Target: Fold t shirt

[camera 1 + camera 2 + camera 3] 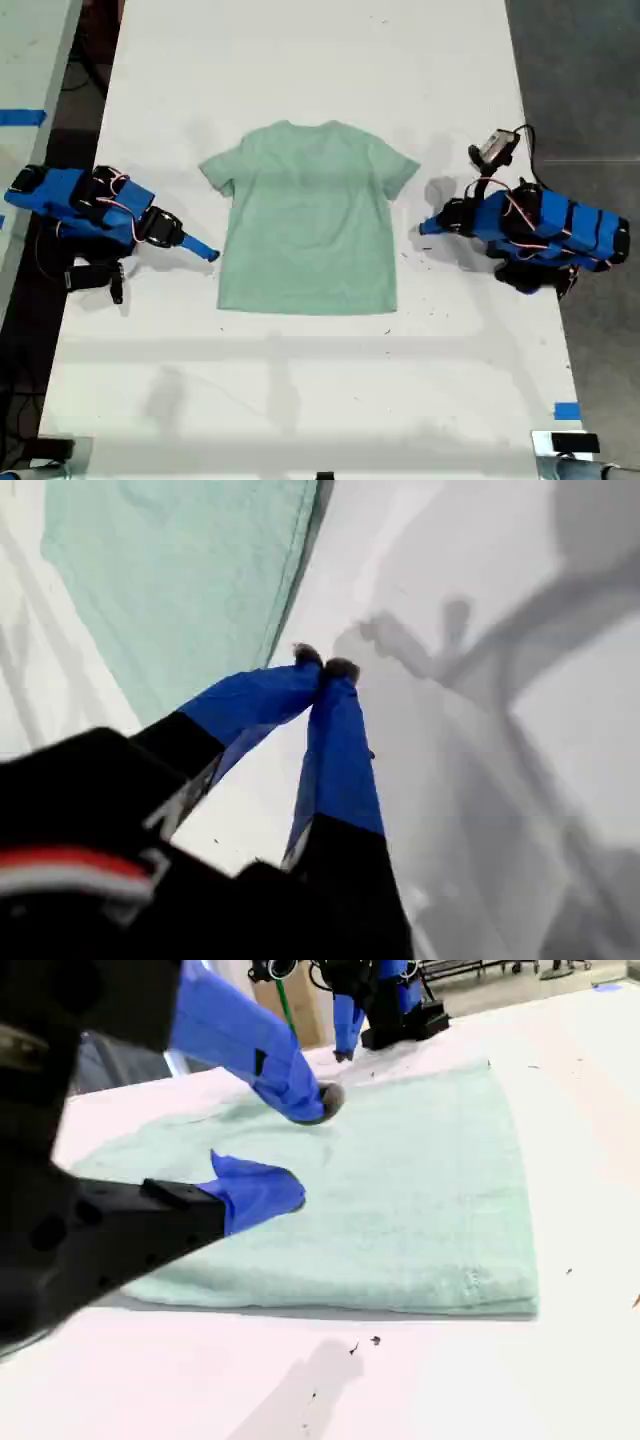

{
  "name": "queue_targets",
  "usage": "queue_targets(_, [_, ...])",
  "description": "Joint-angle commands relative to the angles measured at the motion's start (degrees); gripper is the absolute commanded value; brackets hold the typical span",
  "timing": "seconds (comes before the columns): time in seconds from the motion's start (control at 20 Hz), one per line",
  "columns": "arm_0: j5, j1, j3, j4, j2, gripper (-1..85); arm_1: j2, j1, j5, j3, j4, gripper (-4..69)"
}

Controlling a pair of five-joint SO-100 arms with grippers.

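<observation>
Right up close to the lens, my second gripper (308,1148) has its jaws spread wide with nothing in them, sitting by the side edge of the t shirt (420,1200). From the exterior view, the t shirt (310,230) lies flat and unfolded in the middle of the white table (300,400), neck toward the top, both sleeves out, hem toward the bottom. My second gripper (208,252) is just beside the shirt's edge on the exterior view's left. My first gripper (325,665) is pinched closed, tips touching, holding nothing, just off the shirt's other side on the exterior view's right. A blue tape bit (566,411) sits at the exterior view's lower right.
</observation>
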Motion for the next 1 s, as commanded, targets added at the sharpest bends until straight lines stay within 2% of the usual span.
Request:
queue_targets(0.0, [0.5,0.6,0.4,0.1,0.4,10.2,0.4,0.0,1.0,3.3,0.4,1.1])
queue_targets(0.05, [0.5,0.6,0.4,0.1,0.4,10.2,0.4,-0.3,0.1,2.5,-0.4,1.2])
queue_targets(0.1, [0.5,0.6,0.4,0.1,0.4,10.2,0.1,0.4,-5.4,1.3,-2.7,0.8])
queue_targets(0.15, [0.5,0.6,0.4,0.1,0.4,10.2,-1.3,2.2,-6.2,-2.7,-1.8,0.8])
queue_targets(0.25, [0.5,0.6,0.4,0.1,0.4,10.2,-18.9,11.3,-13.7,-19.9,-0.6,1.2])
queue_targets(0.4, [0.5,-1.1,0.4,0.1,0.4,10.1,-56.1,21.0,-25.4,-45.9,-0.1,11.4])
queue_targets(0.55, [0.5,-0.3,0.4,0.1,0.4,10.1,-75.7,27.4,-31.8,-60.1,-2.6,12.0])
queue_targets(0.65, [0.5,-0.3,0.4,0.1,0.4,10.1,-83.3,31.4,-38.8,-63.7,-5.6,16.7])
queue_targets(0.7, [0.5,-0.4,0.4,0.1,0.4,10.1,-86.3,33.2,-40.3,-64.2,-7.1,20.1])
queue_targets(0.8, [0.5,-0.4,0.4,0.1,0.4,10.1,-91.1,36.1,-41.7,-64.2,-11.0,22.4])
queue_targets(0.95, [0.5,-0.4,0.4,0.1,0.4,10.1,-97.9,37.6,-42.6,-63.6,-17.1,22.9])
